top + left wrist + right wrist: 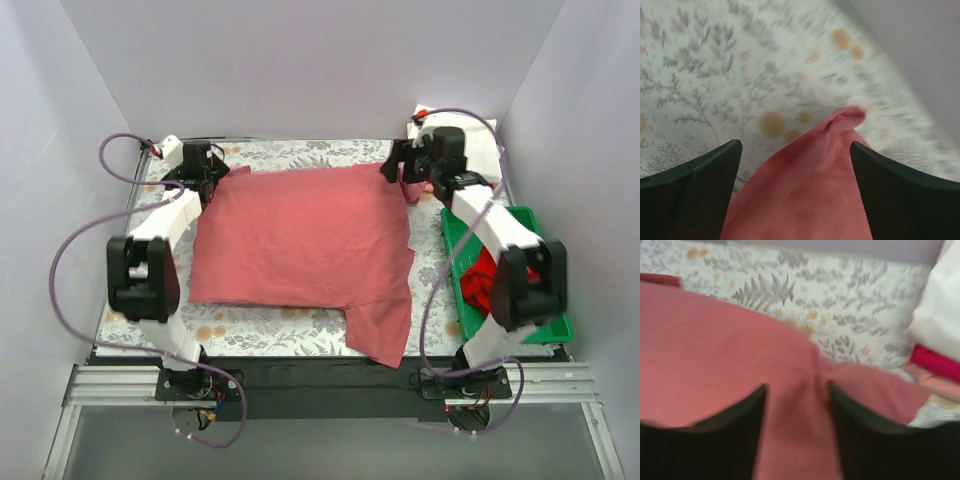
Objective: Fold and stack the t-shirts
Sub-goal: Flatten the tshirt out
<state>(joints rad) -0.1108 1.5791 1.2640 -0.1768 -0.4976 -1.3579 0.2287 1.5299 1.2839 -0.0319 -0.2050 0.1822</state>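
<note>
A dusty salmon-red t-shirt (300,245) lies spread flat on the flowered table, one sleeve hanging toward the near edge. My left gripper (222,172) is at the shirt's far left corner. In the left wrist view it (796,145) is wide open with that corner (810,175) between the fingers. My right gripper (392,170) is at the far right corner. In the right wrist view it (797,390) is open, with a raised ridge of the shirt (715,340) between the fingers. That view is blurred.
A green plastic tray (520,225) stands at the right with a bright red shirt (480,282) in it. Folded white (940,305), crimson (935,362) and peach (937,386) shirts are stacked at the far right corner (478,150). White walls enclose the table.
</note>
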